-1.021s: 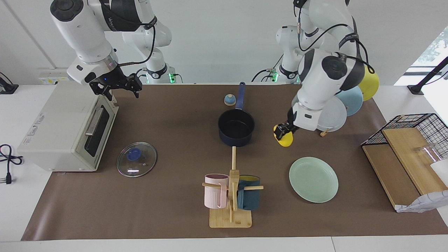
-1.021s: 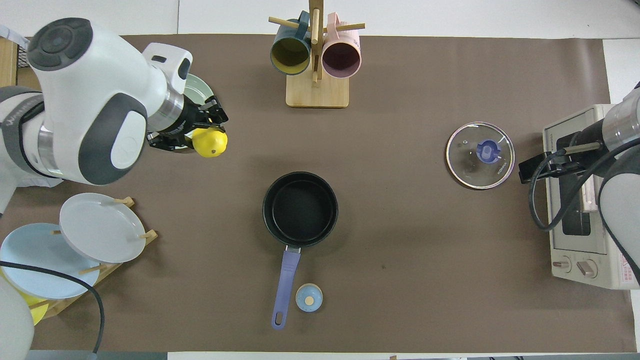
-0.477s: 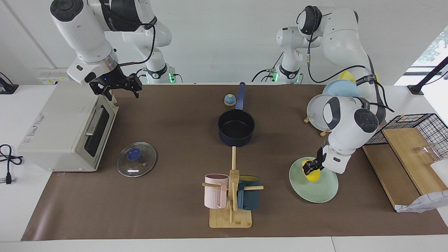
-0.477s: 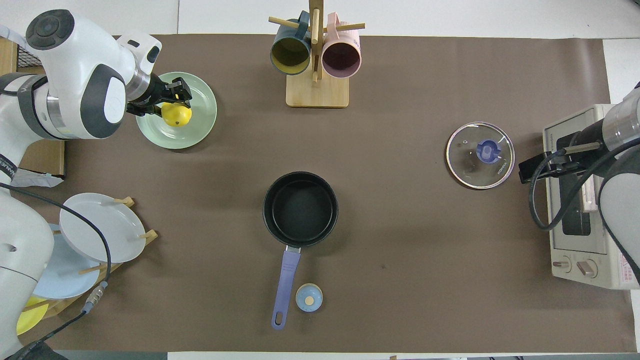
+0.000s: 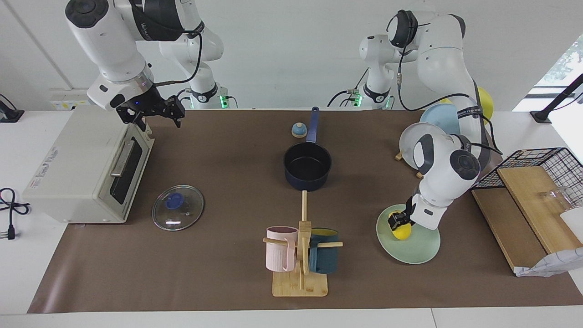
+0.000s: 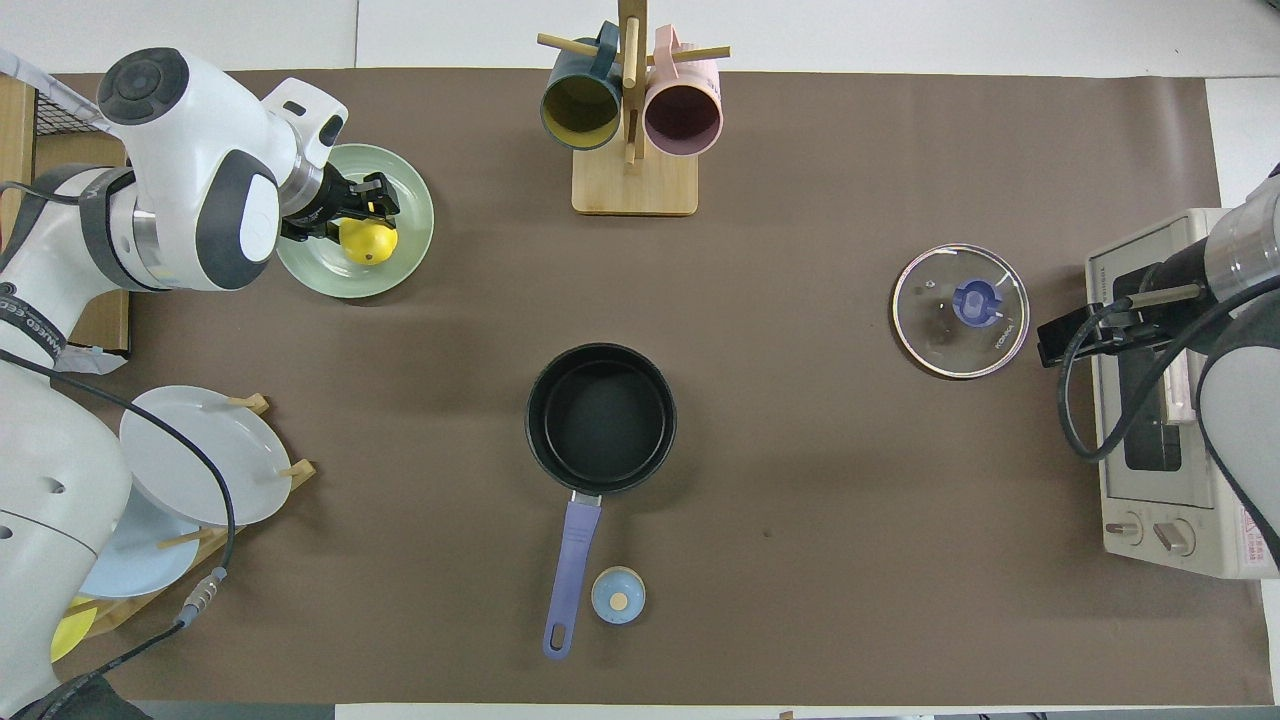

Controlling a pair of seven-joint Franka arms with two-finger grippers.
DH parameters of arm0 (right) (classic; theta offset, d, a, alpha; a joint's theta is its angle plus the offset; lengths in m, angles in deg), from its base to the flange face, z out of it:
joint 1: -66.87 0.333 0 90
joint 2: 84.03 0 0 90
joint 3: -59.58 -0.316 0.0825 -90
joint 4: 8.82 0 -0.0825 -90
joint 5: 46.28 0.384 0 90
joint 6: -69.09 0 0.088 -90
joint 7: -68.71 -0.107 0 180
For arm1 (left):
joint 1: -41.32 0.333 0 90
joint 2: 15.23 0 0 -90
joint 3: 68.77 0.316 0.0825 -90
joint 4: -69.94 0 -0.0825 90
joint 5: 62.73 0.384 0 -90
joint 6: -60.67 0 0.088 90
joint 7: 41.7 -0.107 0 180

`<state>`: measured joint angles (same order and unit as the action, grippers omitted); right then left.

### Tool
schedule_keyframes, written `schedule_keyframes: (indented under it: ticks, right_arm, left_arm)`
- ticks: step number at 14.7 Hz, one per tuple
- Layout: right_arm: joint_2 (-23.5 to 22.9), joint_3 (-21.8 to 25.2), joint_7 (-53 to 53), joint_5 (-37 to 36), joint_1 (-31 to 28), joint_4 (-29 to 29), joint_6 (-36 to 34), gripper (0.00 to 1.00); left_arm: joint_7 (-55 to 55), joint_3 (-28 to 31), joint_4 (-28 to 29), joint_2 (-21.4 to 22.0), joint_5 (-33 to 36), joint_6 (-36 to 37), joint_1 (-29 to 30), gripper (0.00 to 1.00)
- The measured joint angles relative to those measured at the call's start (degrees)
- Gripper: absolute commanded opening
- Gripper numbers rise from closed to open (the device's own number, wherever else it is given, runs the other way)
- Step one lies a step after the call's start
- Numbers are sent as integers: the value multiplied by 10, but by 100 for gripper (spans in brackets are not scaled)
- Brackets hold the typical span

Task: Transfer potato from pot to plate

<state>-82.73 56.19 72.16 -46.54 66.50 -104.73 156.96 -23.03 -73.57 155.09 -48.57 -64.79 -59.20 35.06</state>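
Note:
The yellow potato sits low on the mint-green plate, at the left arm's end of the table. My left gripper is shut on the potato and holds it on or just above the plate's surface. In the overhead view the left gripper and potato lie over the plate. The navy pot stands empty mid-table, its handle toward the robots; it also shows in the overhead view. My right gripper waits open above the table in front of the toaster oven.
A toaster oven and a glass lid are at the right arm's end. A mug rack stands beside the plate. A rack of plates, a wire basket and a small blue knob are also here.
My left gripper carried the potato from near the plate's edge to over the mint-green plate, then lowered it onto or just above the plate. The right arm has not moved.

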Motion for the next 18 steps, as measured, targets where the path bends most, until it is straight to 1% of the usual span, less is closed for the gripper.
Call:
schedule_keyframes:
  ticks: [3,5,7,9,14,18]
  right_arm:
    - [0,0,0,0,0,0,0,100]
    - [0,0,0,0,0,0,0,100]
    - [0,0,0,0,0,0,0,100]
    - [0,0,0,0,0,0,0,100]
    - [0,0,0,0,0,0,0,100]
    - [0,0,0,0,0,0,0,100]
  left_arm:
    - [-3,0,-5,3,9,19,1,100]
    - [-7,1,-27,7,9,70,2,100]
    - [-7,1,-55,21,9,114,2,100]
    - [-7,1,-71,49,9,137,2,100]
    - [-9,4,-74,140,10,187,8,100]
    - [-49,6,-52,214,11,230,14,100]
